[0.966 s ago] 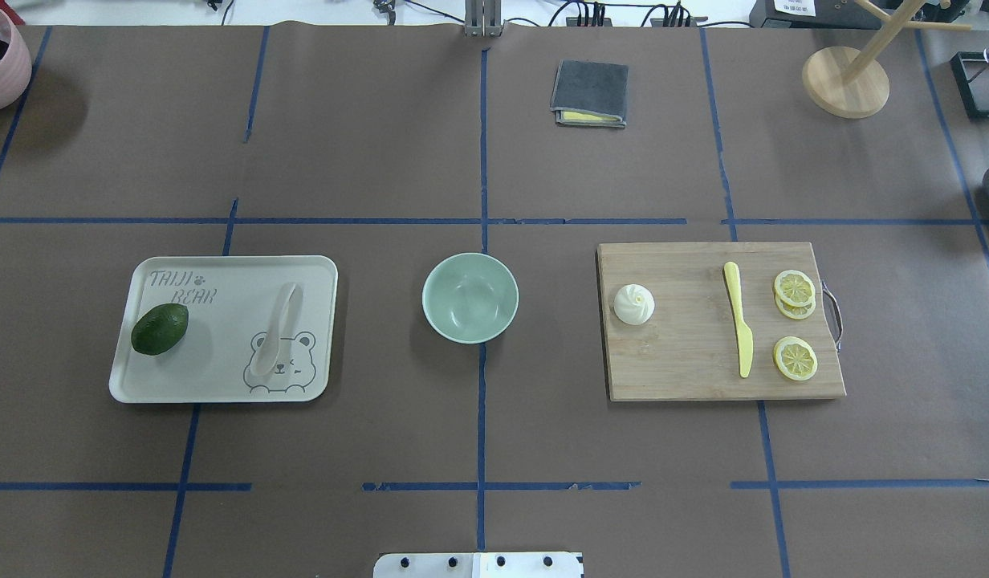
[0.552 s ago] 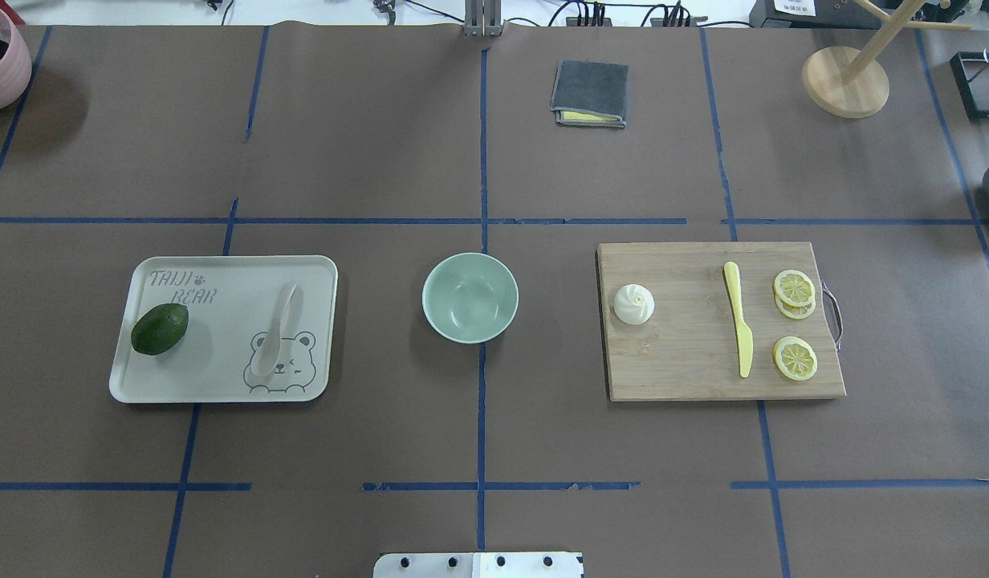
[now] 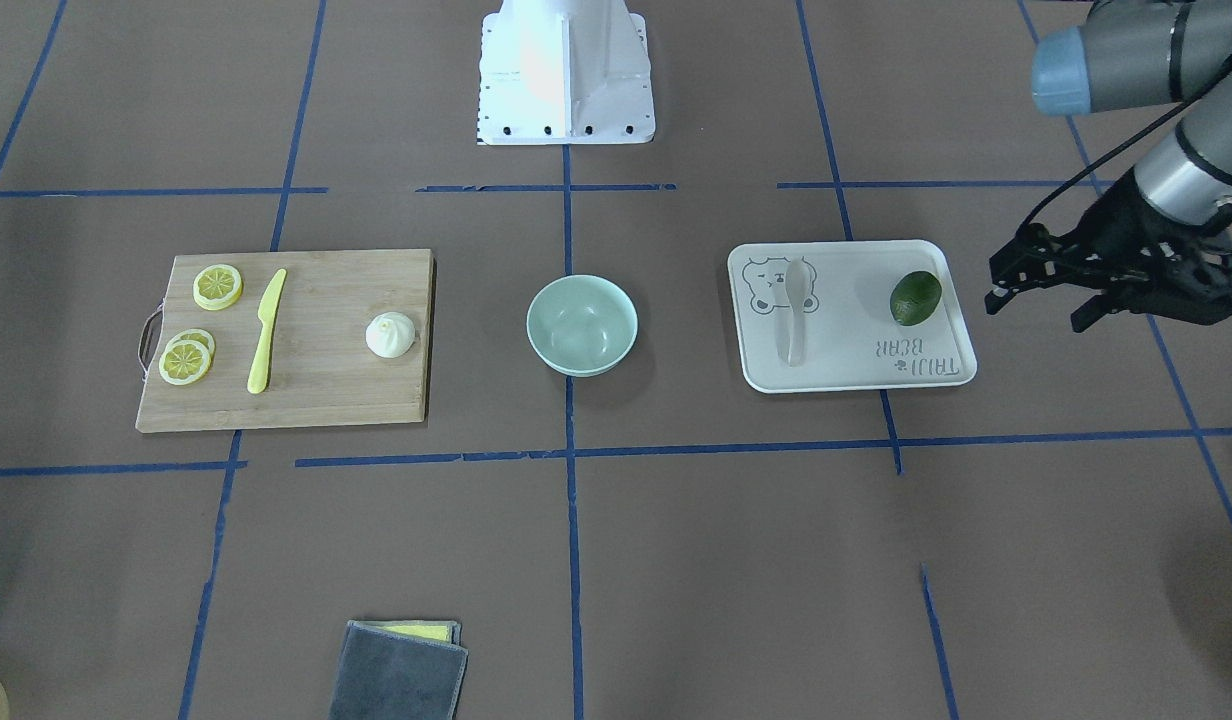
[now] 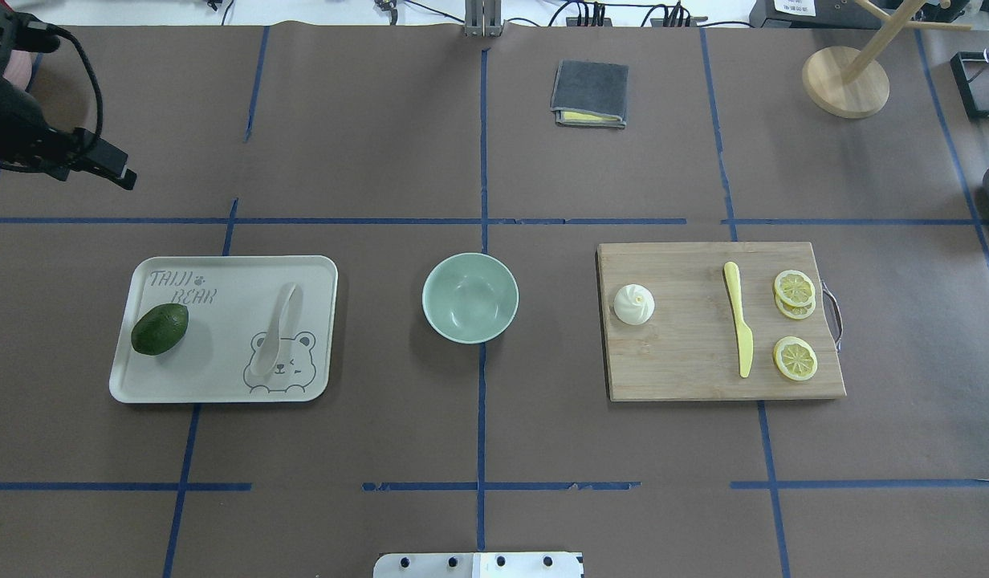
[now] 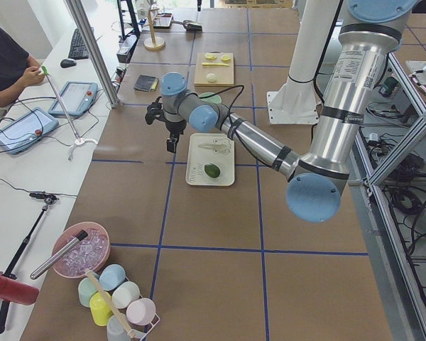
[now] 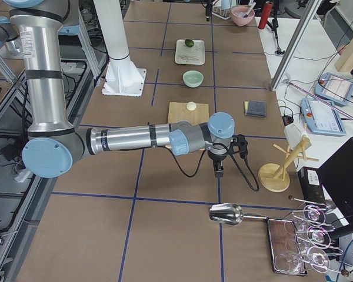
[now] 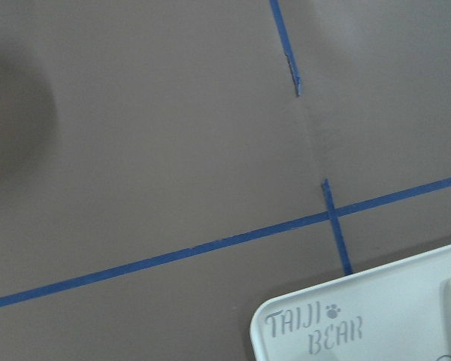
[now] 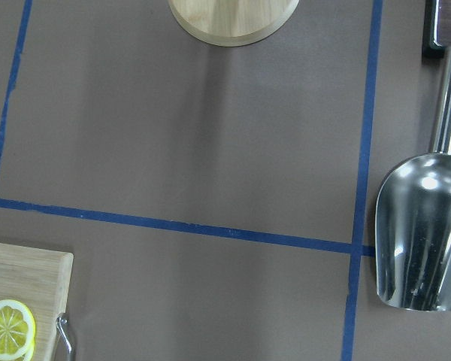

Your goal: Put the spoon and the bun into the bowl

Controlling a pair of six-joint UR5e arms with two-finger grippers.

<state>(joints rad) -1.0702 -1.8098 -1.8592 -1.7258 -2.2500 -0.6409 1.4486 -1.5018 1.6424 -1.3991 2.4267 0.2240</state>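
Spoon point(image 4: 276, 329): lies flat on the right half of the white bear-print tray point(image 4: 221, 357), scoop over the printed bear, handle pointing far; nothing touches it.
Bun point(image 4: 633, 304): sits pleats-up on the left end of the wooden cutting board point(image 4: 687, 353), well apart from the yellow knife point(image 4: 738, 321) and the lemon slices point(image 4: 795, 357).
Bowl point(image 4: 470, 298): stands mid-worktop point(image 4: 382, 417) between tray and board, touching neither.
Avocado point(image 4: 159, 328): on the tray's left half.
Left gripper point(image 3: 1036, 310): hangs over bare worktop left of the tray, clear of it; fingers point(image 3: 994, 297) spread and released, grasping nothing.
Right gripper point(image 6: 219, 170): seen only from the right-end camera, above the worktop right of the board, near the wooden stand point(image 6: 275, 176); I cannot tell whether its fingers are released or clenched.
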